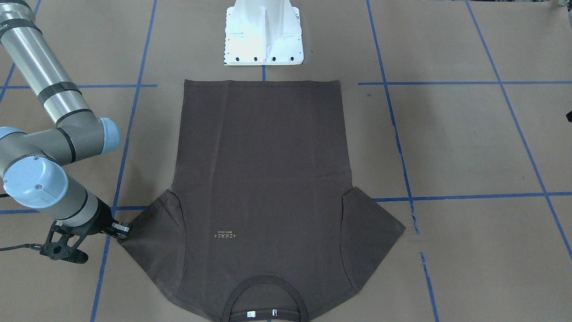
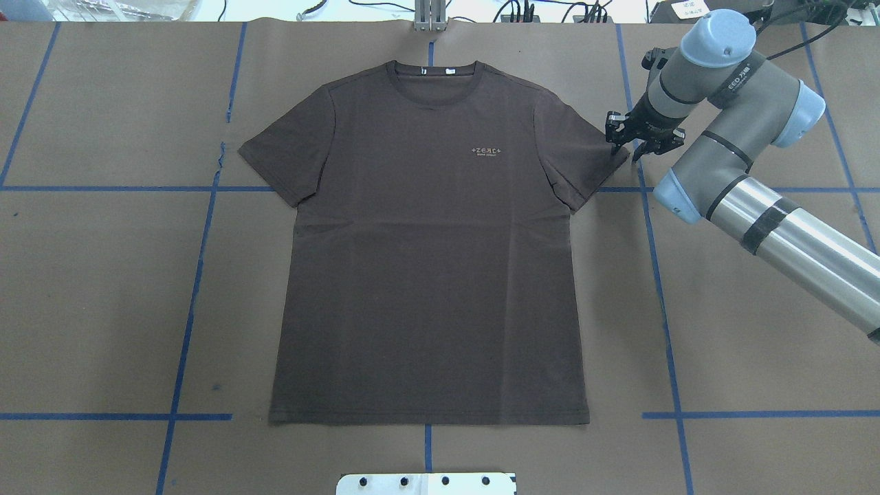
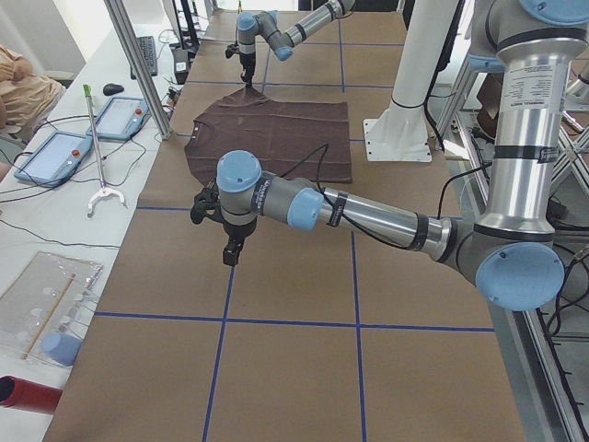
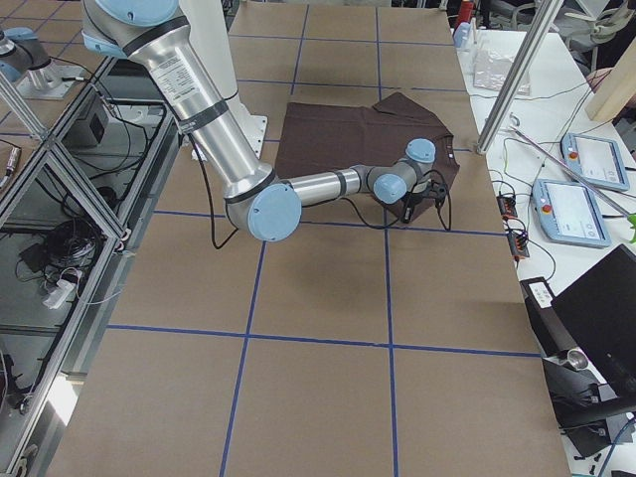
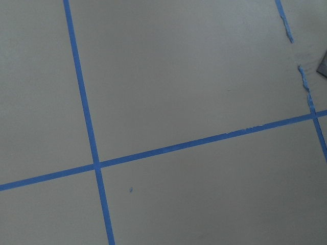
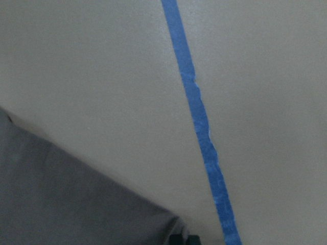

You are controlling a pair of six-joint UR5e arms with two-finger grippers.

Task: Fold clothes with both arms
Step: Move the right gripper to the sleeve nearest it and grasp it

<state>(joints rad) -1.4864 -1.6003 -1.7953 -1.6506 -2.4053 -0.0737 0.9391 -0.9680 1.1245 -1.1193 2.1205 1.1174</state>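
Nearest is the ribbed collar (image 1: 267, 280) of a dark brown T-shirt (image 1: 263, 170) that lies flat, front up, on a brown paper table (image 1: 469, 143) gridded with blue tape (image 1: 447, 83), hem toward the white pedestal (image 1: 263, 36). At one sleeve's tip the right gripper (image 1: 121, 230) sits low, jaws closing. Well clear of the shirt, the left gripper (image 3: 228, 250) hangs over bare paper; I cannot tell whether its jaws are apart or together.

Dark brown T-shirt (image 2: 426, 261) spread flat, face-up (sleeves out, unfolded)
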